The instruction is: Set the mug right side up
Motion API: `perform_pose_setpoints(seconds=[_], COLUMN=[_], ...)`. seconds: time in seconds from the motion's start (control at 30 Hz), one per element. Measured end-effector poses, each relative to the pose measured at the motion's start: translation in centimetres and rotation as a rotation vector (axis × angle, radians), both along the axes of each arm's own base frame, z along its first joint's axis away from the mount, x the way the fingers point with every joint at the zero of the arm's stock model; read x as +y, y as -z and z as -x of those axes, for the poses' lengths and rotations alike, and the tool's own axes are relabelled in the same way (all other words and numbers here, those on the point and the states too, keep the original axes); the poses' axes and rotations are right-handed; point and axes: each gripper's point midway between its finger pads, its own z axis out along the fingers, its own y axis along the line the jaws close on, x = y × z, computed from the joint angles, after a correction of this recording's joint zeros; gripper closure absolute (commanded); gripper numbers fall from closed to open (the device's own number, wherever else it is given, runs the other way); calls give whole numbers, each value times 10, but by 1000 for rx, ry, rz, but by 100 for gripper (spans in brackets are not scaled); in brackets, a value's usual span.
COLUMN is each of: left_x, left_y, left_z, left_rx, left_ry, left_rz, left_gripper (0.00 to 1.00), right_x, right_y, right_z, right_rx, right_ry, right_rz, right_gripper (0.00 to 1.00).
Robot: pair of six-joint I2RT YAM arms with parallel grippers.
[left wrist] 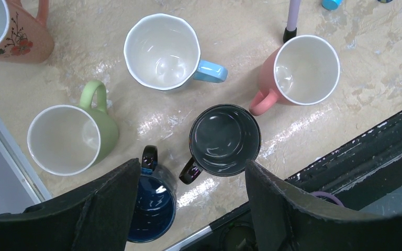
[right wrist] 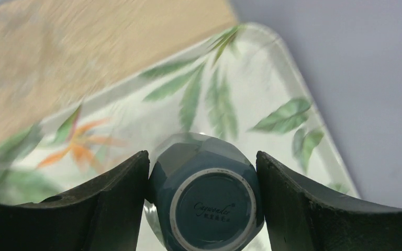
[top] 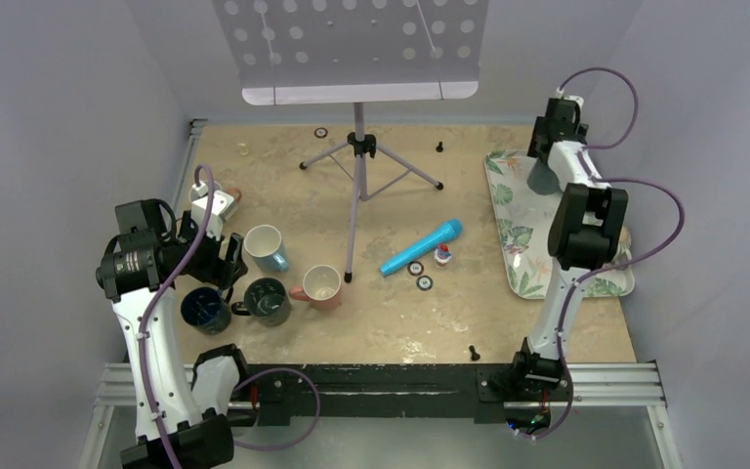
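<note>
Six upright mugs stand on the bench at your left, below the left tool, whose fingers are spread wide and grip nothing. From the left wrist you see the floral mug in the far corner. After it come the green mug, the white mug with its blue handle, and the navy mug, partly behind one finger. The black mug is just beside the navy one, and the pink mug is furthest right.

Mid-bench you have a music stand and a blue microphone.

At your right, the right tool is over the leafy tray. Its fingers press both sides of the slate mug, which is upside down, base toward the wrist camera. That view is blurred, so you cannot tell whether the mouth rests on the tray or hangs just above it.
</note>
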Motion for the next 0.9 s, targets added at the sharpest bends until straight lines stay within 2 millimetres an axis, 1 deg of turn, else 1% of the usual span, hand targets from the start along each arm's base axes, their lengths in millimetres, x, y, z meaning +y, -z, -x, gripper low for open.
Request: perform_pose_setpoints(seconds=[0.1, 0.13, 0.17, 0.2, 0.23, 0.3, 0.33, 0.37, 0.5, 0.53, 0.6, 0.67, 0.77, 0.83, 0.9], left_x=[0, 0, 0, 1, 1, 0, 0, 0, 0, -1, 0, -1, 0, -1, -1], left_y=[0, 0, 1, 1, 1, 1, 2, 2, 4, 4, 5, 6, 8, 10, 11], left_z=[0, 1, 1, 1, 2, 3, 4, 5, 9, 10, 10, 11, 13, 14, 14], left_rx=[-1, -1, -2, -3, -4, -3, -2, 0, 8, 8, 4, 6, 7, 11, 13], left_ry=[8, 9, 14, 17, 20, 30, 34, 41, 63, 66, 76, 83, 94, 101, 106], left_rz=[-7, -8, -11, -14, -17, -23, -25, -28, -40, -42, -50, -54, -61, -62, -65], left_gripper=[23, 23, 23, 23, 23, 23, 23, 23, 23, 23, 23, 23, 23, 23, 23], right_x=[43, 60, 76, 93, 108, 129, 133, 139, 143, 145, 146, 147, 150, 150, 144], right_y=[2, 3, 4, 4, 5, 4, 5, 7, 22, 24, 17, -2, -44, -72, -84], right_z=[15, 21, 27, 32, 38, 47, 52, 57, 81, 87, 95, 100, 99, 102, 105], right_rx=[23, 26, 28, 28, 29, 30, 33, 38, 85, 92, 78, 31, -90, -178, -227], right_ry=[-58, -80, -104, -129, -152, -182, -187, -193, -182, -182, -174, -159, -163, -165, -148], right_rz=[-10, -12, -15, -16, -17, -10, -10, -23, -56, -69, -89, -110, -140, -165, -182], right_gripper=[47, 43, 37, 28, 22, 11, 5, 2, 1, 1, 1, 2, 2, 6, 13])
